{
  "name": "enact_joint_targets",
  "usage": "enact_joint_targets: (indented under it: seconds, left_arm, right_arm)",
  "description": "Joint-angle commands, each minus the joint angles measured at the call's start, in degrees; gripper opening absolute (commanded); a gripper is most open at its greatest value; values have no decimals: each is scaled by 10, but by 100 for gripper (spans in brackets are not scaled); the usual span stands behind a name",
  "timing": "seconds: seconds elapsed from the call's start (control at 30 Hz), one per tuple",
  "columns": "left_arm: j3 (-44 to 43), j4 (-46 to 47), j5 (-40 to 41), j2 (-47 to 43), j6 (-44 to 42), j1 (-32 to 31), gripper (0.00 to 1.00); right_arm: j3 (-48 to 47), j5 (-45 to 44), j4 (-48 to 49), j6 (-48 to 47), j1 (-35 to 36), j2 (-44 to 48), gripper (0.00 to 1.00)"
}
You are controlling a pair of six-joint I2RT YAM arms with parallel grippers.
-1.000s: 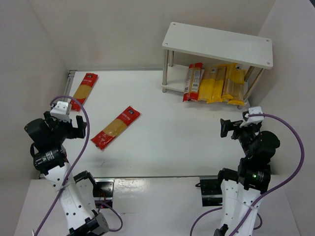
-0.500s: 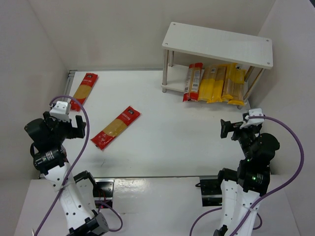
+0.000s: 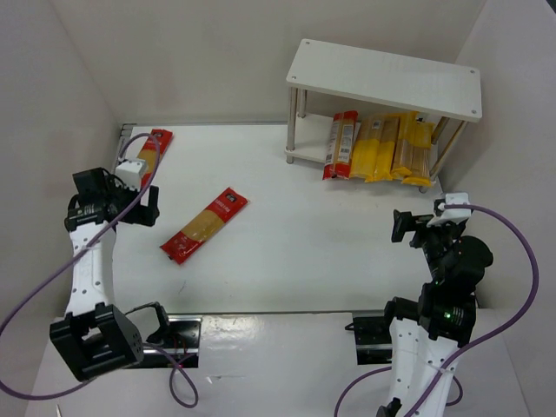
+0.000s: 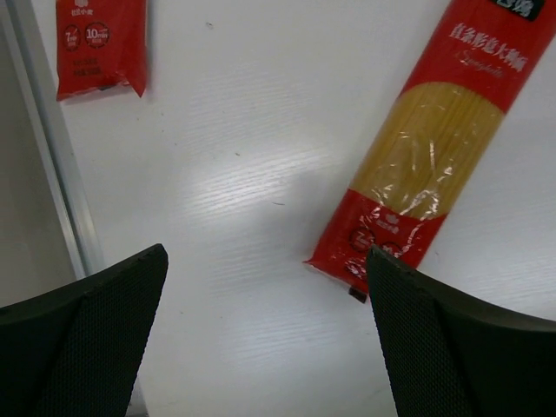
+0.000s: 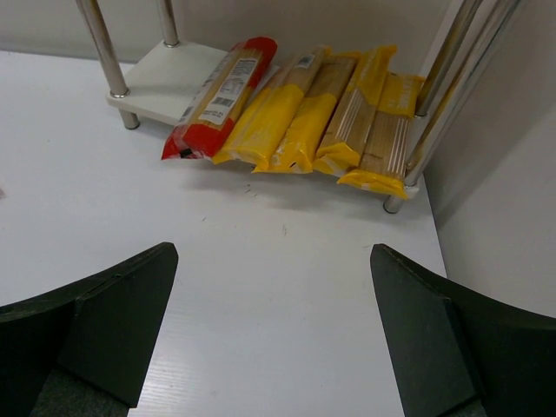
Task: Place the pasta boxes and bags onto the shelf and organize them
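A red-ended spaghetti pack (image 3: 204,225) (image 4: 434,148) lies slanted on the white table, left of the middle. A second red-ended pack (image 3: 155,148) (image 4: 100,43) lies by the left wall, partly behind my left arm. My left gripper (image 3: 144,207) (image 4: 265,256) hovers open between them over bare table, holding nothing. The white shelf (image 3: 382,76) stands at the back right. Its lower tier carries one red pack (image 5: 221,100) and several yellow packs (image 3: 391,149) (image 5: 321,113) side by side. My right gripper (image 3: 403,226) (image 5: 274,252) is open and empty in front of the shelf.
A metal rail (image 4: 52,156) runs along the table's left edge beside the wall. The shelf's silver legs (image 5: 104,52) stand at its corners. White walls close in on the left, back and right.
My left arm has swung forward and stretched out, carrying its open gripper toward the two red packs. The right arm has hardly moved. No pack has shifted.
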State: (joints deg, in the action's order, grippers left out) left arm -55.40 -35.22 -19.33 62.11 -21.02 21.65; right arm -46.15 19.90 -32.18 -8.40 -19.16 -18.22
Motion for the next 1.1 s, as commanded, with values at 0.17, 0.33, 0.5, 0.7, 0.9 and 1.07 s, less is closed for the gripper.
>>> enact_joint_targets:
  seconds: [0.17, 0.33, 0.5, 0.7, 0.9, 1.07]
  left_arm:
    - [-79, 115, 38, 205, -132, -9, 100]
    - [-171, 122, 22, 340, -155, -3, 100]
    - [-240, 132, -24, 411, -169, 15, 100]
    - [-297, 139, -46, 500, -169, 15, 100]
    - [-381, 111, -76, 560, -168, 15, 100]
    - [-427, 116, -76, 594, -161, 15, 100]
  right_arm:
    - [5, -5, 18, 1, -4, 13, 100]
    - [5, 1, 18, 1, -9, 13, 100]
    - [5, 8, 12, -4, -27, 2, 100]
    - [0, 8, 12, -4, -53, -16, 100]
    - [0, 8, 12, -4, -69, -22, 100]
    - [0, 8, 12, -9, -75, -27, 100]
